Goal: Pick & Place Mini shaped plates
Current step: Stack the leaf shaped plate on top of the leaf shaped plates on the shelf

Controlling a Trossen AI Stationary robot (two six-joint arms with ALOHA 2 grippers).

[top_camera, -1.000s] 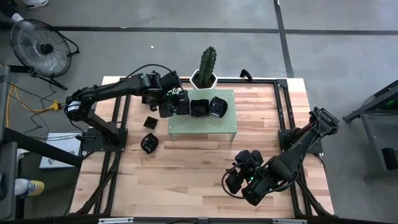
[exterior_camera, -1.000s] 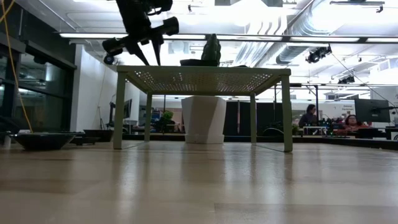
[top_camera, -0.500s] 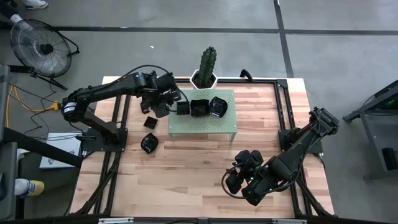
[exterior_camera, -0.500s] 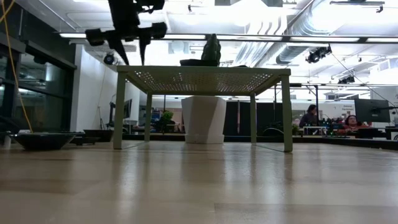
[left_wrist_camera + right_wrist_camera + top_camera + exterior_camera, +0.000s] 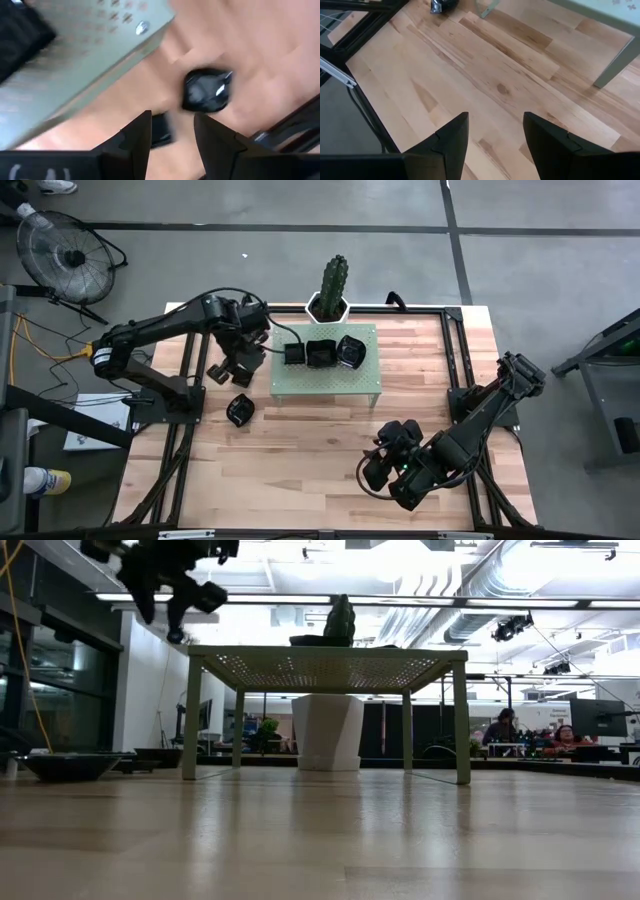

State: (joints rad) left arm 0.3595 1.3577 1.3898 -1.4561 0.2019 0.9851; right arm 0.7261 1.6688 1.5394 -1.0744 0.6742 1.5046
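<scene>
Three glossy black mini plates sit side by side on the pale green perforated stand (image 5: pixel 330 380): one (image 5: pixel 293 353) at its left end, one (image 5: pixel 320 353) in the middle, one (image 5: pixel 350 350) to the right. Two more lie on the table left of the stand: a wavy-edged one (image 5: pixel 240 410) (image 5: pixel 206 91) and a small square one (image 5: pixel 160 131). My left gripper (image 5: pixel 243 363) (image 5: pixel 172 117) (image 5: pixel 160 615) hangs open and empty above the small square plate, clear of the stand. My right gripper (image 5: pixel 375 465) (image 5: pixel 495 117) waits open over the table's near right part.
A cactus in a white pot (image 5: pixel 332 290) stands at the table's far edge behind the stand. Bare wood lies in front of the stand (image 5: pixel 485 75). A dark frame rail (image 5: pixel 450 350) runs along the right side. People sit in the room beyond the table (image 5: pixel 500 725).
My left gripper has drawn back from the stand's left end toward the table's left edge and turned, empty. The plate at the stand's left end has stayed where it was. It now hangs over the plates on the table.
</scene>
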